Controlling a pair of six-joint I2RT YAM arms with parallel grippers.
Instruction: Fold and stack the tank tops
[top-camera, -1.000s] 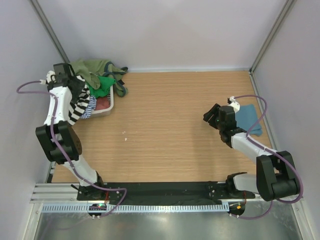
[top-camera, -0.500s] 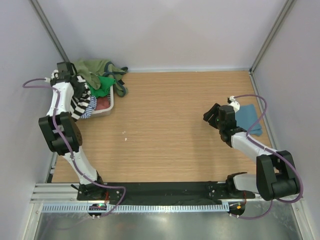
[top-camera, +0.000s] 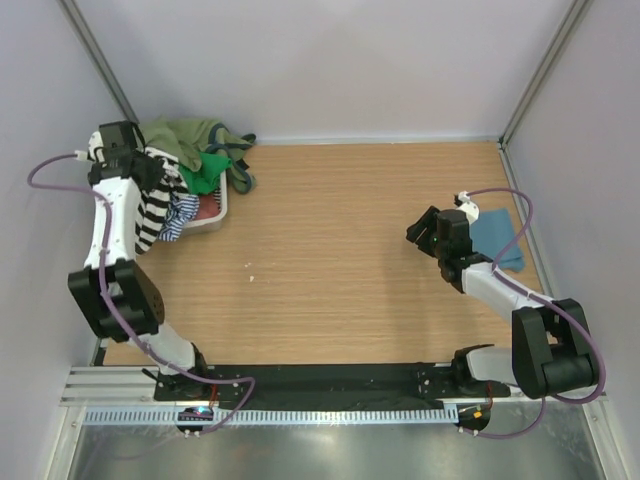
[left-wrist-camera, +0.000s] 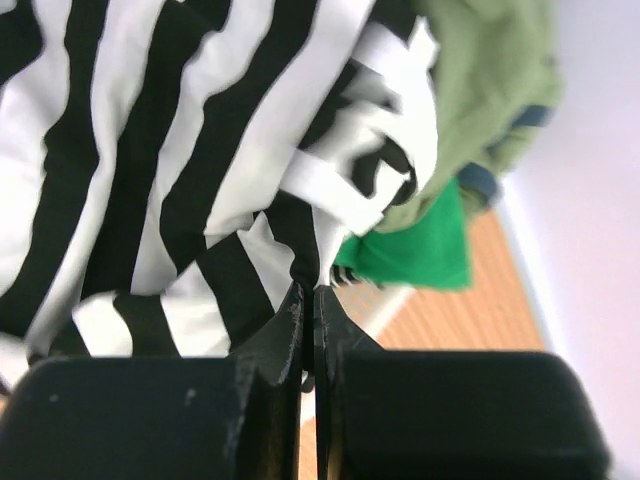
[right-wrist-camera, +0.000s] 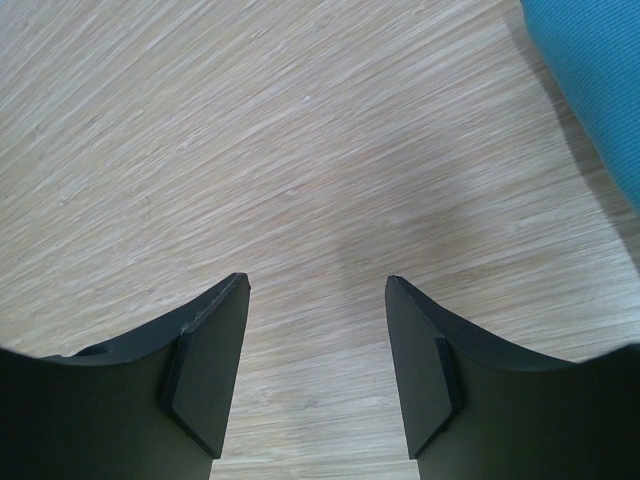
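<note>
At the far left of the overhead view, your left gripper (left-wrist-camera: 309, 303) is pressed together on a fold of the black-and-white striped top (left-wrist-camera: 150, 150). In the wrist view the two fingers meet with the cloth pinched at their tips. The striped top hangs from that pinch over the left side of the white basket (top-camera: 218, 212) in the upper left of the frame. Its long axis runs down the picture, from the gripper toward the lower left corner. Just to the right of it, the olive top (top-camera: 185, 135) and the green top (top-camera: 205, 170) lie heaped on the basket's far side, touching the striped one. So the top you hold lies below the gripper and against the heap, and the bare table (top-camera: 340, 250) is all to its right. In my judgement, you should lift it and carry it rightward, and watch that the neighbours are not dragged along. Over on the right side of the frame, your right gripper (right-wrist-camera: 315, 290) hovers over bare wood with its fingers apart and nothing between them. The teal top (top-camera: 497, 240) lies flat just to the right of it, by the right wall. The left arm is the nearer one to the striped top, and the right arm is well apart from it.
</note>
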